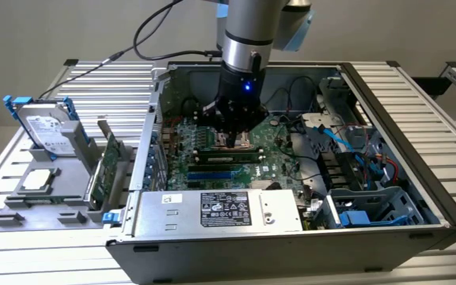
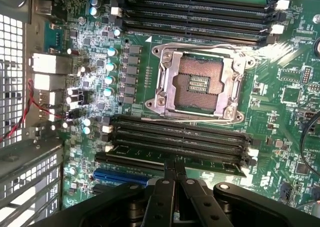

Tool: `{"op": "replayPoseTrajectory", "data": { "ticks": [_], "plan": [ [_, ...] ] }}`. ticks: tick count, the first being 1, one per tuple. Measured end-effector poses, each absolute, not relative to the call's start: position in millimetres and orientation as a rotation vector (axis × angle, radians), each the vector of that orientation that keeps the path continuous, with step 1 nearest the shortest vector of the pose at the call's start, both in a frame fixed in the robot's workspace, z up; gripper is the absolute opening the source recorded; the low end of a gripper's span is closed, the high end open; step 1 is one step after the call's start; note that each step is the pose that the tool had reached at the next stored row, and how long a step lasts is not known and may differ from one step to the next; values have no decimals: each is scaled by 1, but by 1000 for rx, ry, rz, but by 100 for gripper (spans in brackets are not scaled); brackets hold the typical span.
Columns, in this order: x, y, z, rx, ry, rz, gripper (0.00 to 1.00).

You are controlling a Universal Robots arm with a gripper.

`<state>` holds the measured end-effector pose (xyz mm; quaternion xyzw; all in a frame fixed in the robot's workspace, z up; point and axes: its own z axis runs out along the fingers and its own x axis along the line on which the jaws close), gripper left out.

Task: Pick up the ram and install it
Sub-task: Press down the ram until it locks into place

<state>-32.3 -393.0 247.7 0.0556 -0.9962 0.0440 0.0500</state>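
Low in the wrist frame, our claw [image 2: 174, 173] was pinched shut just over the ram [image 2: 170, 165] lying in its black slot, below the empty processor socket [image 2: 199, 84]. We judged the seating step underway; the push would need to be straight down.

1. You see the computer case [image 1: 291, 237] lying open on the surface [image 1: 418, 89], with the motherboard [image 1: 272, 142] inside it.
2. The power supply [image 1: 220, 211] sits in the case's near side.
3. The gripper [image 1: 234, 138] hangs over the board, above the ram [image 1: 226, 158] lying in a slot.
4. At the exterior view's left, a holder [image 1: 46, 202] carries the hard drive [image 1: 46, 127] and expansion card [image 1: 105, 172].
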Motion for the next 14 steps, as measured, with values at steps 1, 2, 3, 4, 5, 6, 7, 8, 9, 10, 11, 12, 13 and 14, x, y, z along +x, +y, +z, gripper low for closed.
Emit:
{"op": "replayPoseTrajectory", "data": {
  "ticks": [1, 2, 3, 4, 5, 6, 7, 8, 9, 10, 11, 12, 13, 14],
  "plan": [
    [-32, -394, 248, 168, -3034, 135, 11],
    [-32, -395, 248, 167, -3034, 136, 11],
    [-32, -396, 248, 165, -3034, 136, 11],
    [-32, -397, 249, 164, -3034, 136, 11],
    [-32, -398, 250, 164, -3034, 135, 11],
    [-32, -399, 250, 164, -3034, 131, 11],
    [-32, -399, 250, 164, -3034, 130, 11],
    [-32, -399, 250, 164, -3034, 130, 11],
    [-32, -399, 250, 164, -3034, 130, 11],
    [-32, -399, 250, 164, -3034, 130, 11],
    [-32, -399, 250, 164, -3034, 130, 11],
    [-32, -399, 250, 164, -3034, 130, 11],
    [-32, -399, 250, 164, -3034, 130, 11],
    [-32, -399, 250, 164, -3034, 130, 11]
  ]
}}
